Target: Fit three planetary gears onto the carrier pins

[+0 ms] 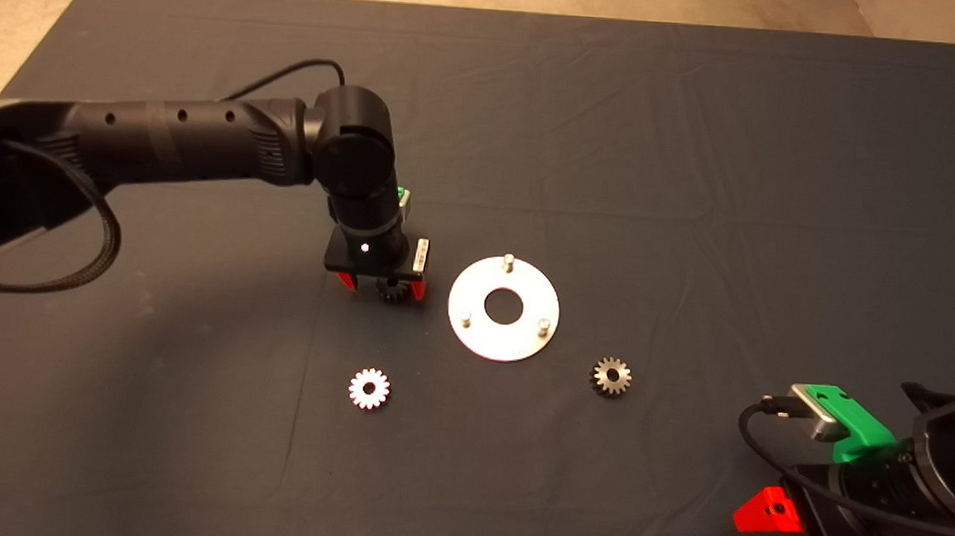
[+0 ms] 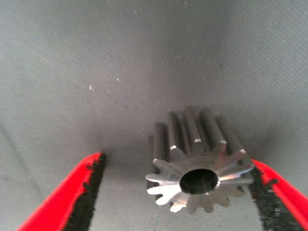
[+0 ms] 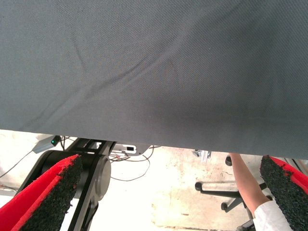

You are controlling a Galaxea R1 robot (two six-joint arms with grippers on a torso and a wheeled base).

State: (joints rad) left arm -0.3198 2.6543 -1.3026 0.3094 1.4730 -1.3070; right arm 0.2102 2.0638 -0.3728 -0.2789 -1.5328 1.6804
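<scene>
The silver ring-shaped disc [image 1: 514,341] lies flat mid-mat with three carrier pins [image 1: 509,261] standing bare on it. My left gripper [image 1: 382,289] stands just left of the disc, pointing down, open around one planetary gear [image 1: 393,291]. In the left wrist view the gear [image 2: 197,166] lies on the mat between the fingers, against one pad [image 2: 262,192], with a gap to the other. A second gear [image 1: 369,388] lies nearer the front, left of the disc. A third gear [image 1: 610,376] lies right of the disc. My right gripper [image 1: 769,511] waits open at the lower right.
The dark mat [image 1: 698,190] is wrinkled and bare at the back and right. In the right wrist view, past the mat's edge [image 3: 154,139], a person's arm [image 3: 248,185], a chair base and cables show on the floor.
</scene>
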